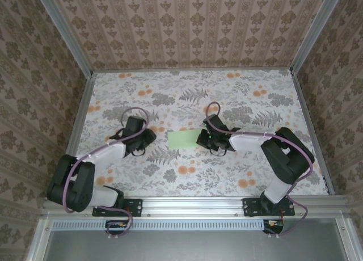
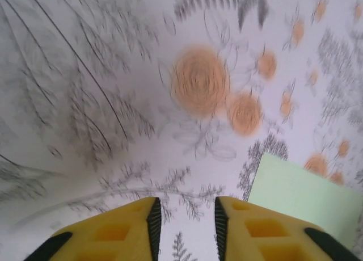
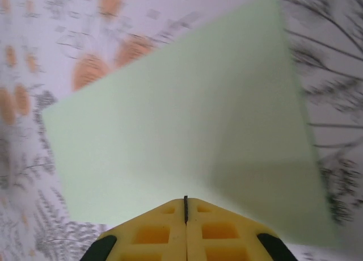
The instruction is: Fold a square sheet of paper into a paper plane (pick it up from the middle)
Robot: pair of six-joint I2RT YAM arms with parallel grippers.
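The pale green sheet of paper [image 1: 182, 138] lies flat on the floral table between my two grippers. My left gripper [image 1: 151, 138] is just left of it, apart from it. In the left wrist view the left gripper [image 2: 187, 209] stands open over bare tablecloth, with nothing between its yellow fingers [image 2: 127, 230] and the paper [image 2: 306, 194] off to the right. My right gripper [image 1: 203, 139] sits at the paper's right edge. Seen from the right wrist, the right gripper [image 3: 185, 200] is shut, tips at the near edge of the paper [image 3: 181, 130]; I see no paper between them.
The floral tablecloth [image 1: 193, 96] stretches to a wallpapered back wall [image 1: 193, 28] and side walls with aluminium posts. A metal rail [image 1: 193, 207] carrying the arm bases runs along the near edge.
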